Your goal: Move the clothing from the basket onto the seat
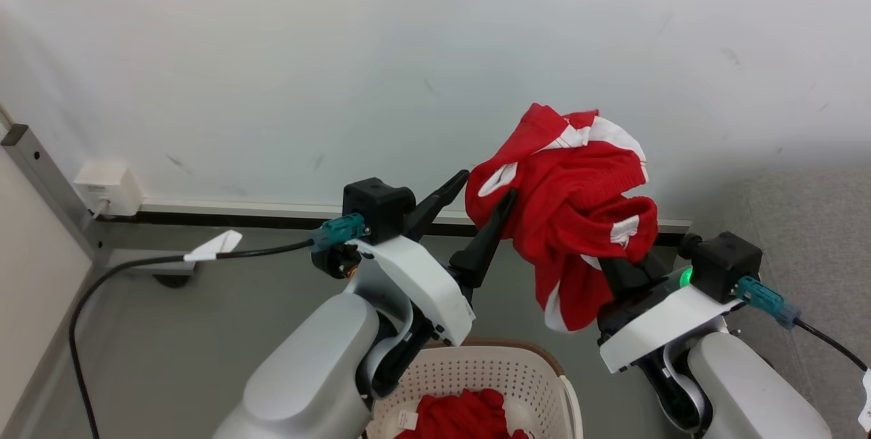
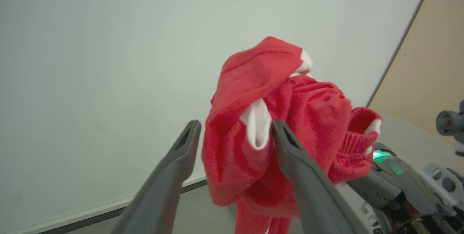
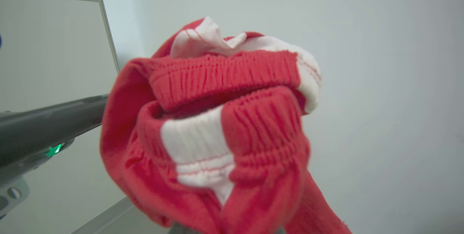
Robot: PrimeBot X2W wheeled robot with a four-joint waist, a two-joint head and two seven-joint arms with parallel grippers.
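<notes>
A bunched red garment (image 1: 571, 207) with white trim hangs in the air in front of the wall, draped over my right gripper (image 1: 629, 269). That gripper's fingers are hidden under the cloth and it is shut on the clothing (image 3: 224, 132). My left gripper (image 1: 480, 197) is open at the garment's left edge; in the left wrist view a fold of the cloth (image 2: 250, 125) lies between its spread fingers (image 2: 286, 139). Below, the cream basket (image 1: 531, 374) holds more red clothing (image 1: 463, 415). The grey seat (image 1: 816, 235) is at the right.
A pale wall stands close behind the garment, with a baseboard along the grey floor. A white socket box (image 1: 105, 187) sits low on the wall at the left, and a black cable (image 1: 136, 265) runs from my left wrist down out of view.
</notes>
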